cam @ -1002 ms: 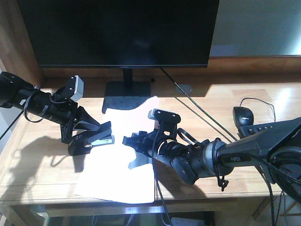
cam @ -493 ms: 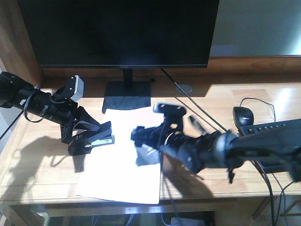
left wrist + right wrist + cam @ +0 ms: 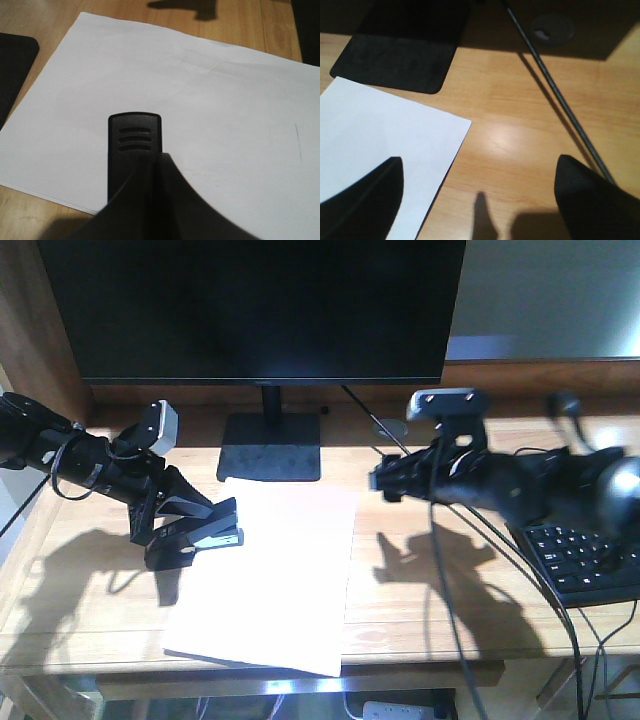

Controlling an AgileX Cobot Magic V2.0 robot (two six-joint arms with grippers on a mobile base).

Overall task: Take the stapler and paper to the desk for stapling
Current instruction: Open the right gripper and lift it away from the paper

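Note:
The black stapler is held in my shut left gripper, its nose over the left edge of the white paper. That sheet lies flat on the light-wood desk. In the left wrist view the stapler pokes out past the closed fingers of the left gripper, above the paper. My right gripper hovers open to the right of the sheet, holding nothing. In its wrist view the right gripper has its fingers spread wide over bare wood, with the paper's corner at the left.
A large black monitor stands at the back on a flat black base. A thin cable runs diagonally across the wood near a round grommet. A black keyboard lies at the right.
My right arm has lifted off the paper and swung right and back. The paper now lies flat and uncovered. The left gripper and stapler have stayed in place.

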